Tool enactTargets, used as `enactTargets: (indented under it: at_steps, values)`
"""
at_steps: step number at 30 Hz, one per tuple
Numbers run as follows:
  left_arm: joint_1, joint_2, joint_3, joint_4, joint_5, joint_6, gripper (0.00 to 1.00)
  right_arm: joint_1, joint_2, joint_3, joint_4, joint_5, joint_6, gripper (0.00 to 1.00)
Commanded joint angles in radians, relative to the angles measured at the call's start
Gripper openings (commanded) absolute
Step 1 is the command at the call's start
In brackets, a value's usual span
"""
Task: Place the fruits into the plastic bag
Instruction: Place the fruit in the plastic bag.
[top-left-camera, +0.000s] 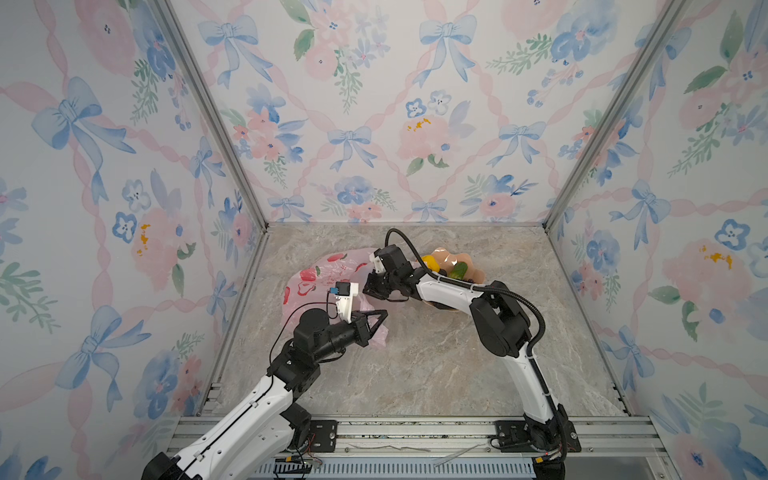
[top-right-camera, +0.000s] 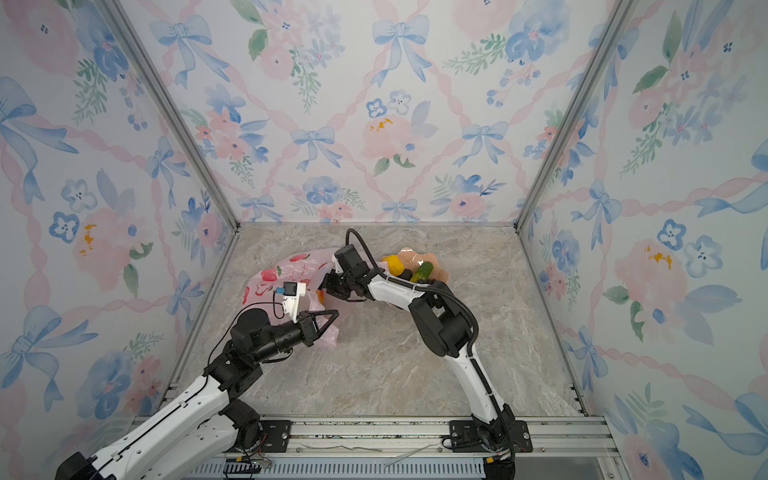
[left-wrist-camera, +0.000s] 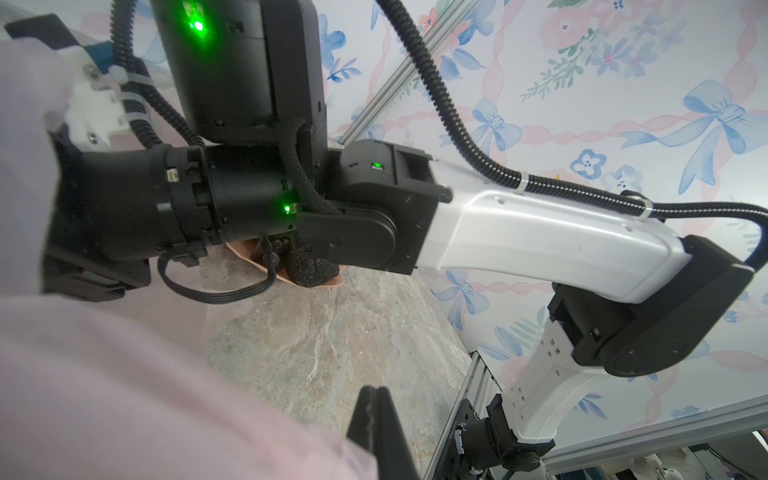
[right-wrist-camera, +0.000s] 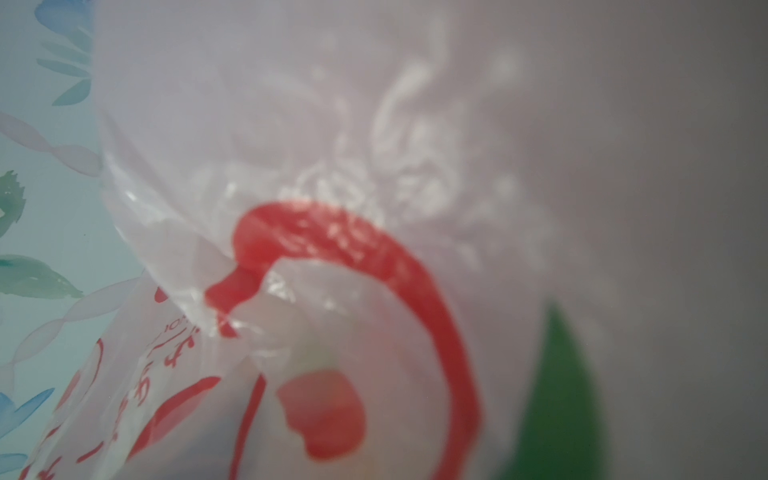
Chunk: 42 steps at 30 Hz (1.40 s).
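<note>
Filling the right wrist view, left of centre in both top views, the thin, crinkly pink plastic bag (right-wrist-camera: 374, 124) (top-left-camera: 316, 274) (top-right-camera: 286, 270) looks limp and slippery, best pinched at its rim, where the left gripper (top-left-camera: 384, 312) is clenched; whether the right gripper (top-left-camera: 368, 289) is released I cannot tell.

Marble tabletop (top-left-camera: 415, 365) bears pink bag (top-left-camera: 316, 278), peach dish (top-left-camera: 478, 274).

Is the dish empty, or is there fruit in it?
Not empty: a yellow fruit and a green one lie in the dish.
</note>
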Motion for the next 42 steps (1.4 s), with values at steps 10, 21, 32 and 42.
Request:
enactTargets:
  at_steps: [10, 21, 32, 42]
  values:
    - [0.012, -0.015, -0.013, 0.006, -0.004, -0.006, 0.0, 0.011, -0.055, -0.006, -0.028, -0.004, -0.067, 0.76]
    - [0.027, -0.041, -0.025, -0.012, -0.019, -0.009, 0.0, 0.012, -0.109, -0.002, -0.113, 0.033, -0.155, 0.77]
    - [0.045, -0.086, -0.023, -0.086, -0.058, -0.005, 0.0, 0.011, -0.187, -0.009, -0.241, 0.075, -0.247, 0.78]
    - [0.064, -0.132, -0.024, -0.14, -0.084, 0.0, 0.0, 0.009, -0.264, -0.02, -0.339, 0.081, -0.307, 0.8]
